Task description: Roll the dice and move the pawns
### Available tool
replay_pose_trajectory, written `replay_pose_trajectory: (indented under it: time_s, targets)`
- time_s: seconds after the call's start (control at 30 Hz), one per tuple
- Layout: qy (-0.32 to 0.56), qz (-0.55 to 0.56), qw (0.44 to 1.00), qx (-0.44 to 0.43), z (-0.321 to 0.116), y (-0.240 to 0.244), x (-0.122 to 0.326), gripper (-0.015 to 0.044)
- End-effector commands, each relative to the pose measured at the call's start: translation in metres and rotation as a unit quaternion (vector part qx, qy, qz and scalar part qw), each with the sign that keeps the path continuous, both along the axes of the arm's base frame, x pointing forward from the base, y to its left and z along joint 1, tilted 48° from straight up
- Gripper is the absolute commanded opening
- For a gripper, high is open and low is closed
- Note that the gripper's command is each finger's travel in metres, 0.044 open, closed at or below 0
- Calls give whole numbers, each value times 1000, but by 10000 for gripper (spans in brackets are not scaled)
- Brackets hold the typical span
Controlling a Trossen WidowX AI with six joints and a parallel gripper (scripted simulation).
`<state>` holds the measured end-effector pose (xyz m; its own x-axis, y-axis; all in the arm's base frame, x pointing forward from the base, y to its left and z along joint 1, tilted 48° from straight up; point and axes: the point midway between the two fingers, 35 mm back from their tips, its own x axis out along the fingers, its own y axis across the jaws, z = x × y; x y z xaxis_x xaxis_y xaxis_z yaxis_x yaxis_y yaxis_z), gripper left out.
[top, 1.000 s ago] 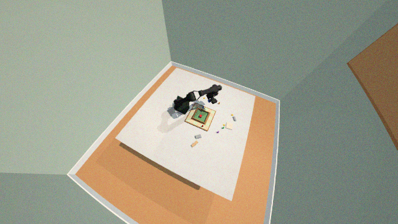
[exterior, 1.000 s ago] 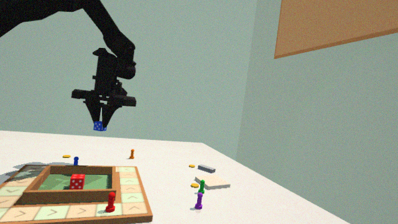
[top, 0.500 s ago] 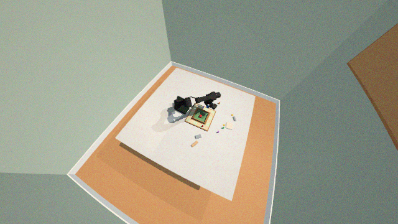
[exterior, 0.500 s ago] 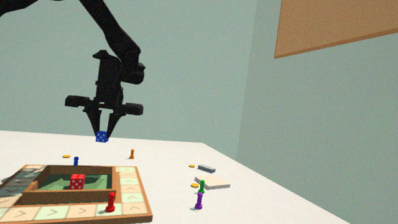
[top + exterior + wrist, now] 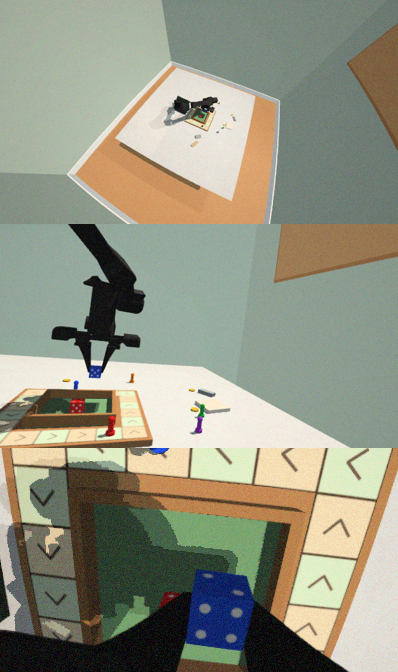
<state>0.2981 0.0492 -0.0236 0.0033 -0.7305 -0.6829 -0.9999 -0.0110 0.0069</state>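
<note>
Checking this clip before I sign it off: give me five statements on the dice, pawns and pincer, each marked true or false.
1. The blue die is held in the pincer. True.
2. The red die lies on the table outside the tray. False: it is inside the tray.
3. The red pawn stands upright on the board's track. True.
4. The purple pawn has tipped onto its side. False: it stands upright.
5. The green pawn stands on the board. False: it stands off the board, beside the pale flat block.
</note>
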Motion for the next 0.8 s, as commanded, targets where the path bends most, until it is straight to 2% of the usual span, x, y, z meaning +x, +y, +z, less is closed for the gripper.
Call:
replay_pose_trajectory:
  time_s: [0.0, 0.33, 0.47, 0.77]
  targets:
    - [5, 10, 1000, 1, 4, 0, -16, 0]
    - [7, 11, 1000, 0, 4, -3, -58, 0]
    - [8, 10, 1000, 3, 4, -4, -61, 0]
    - [43, -29, 990, 132, -4, -10, -67, 0]
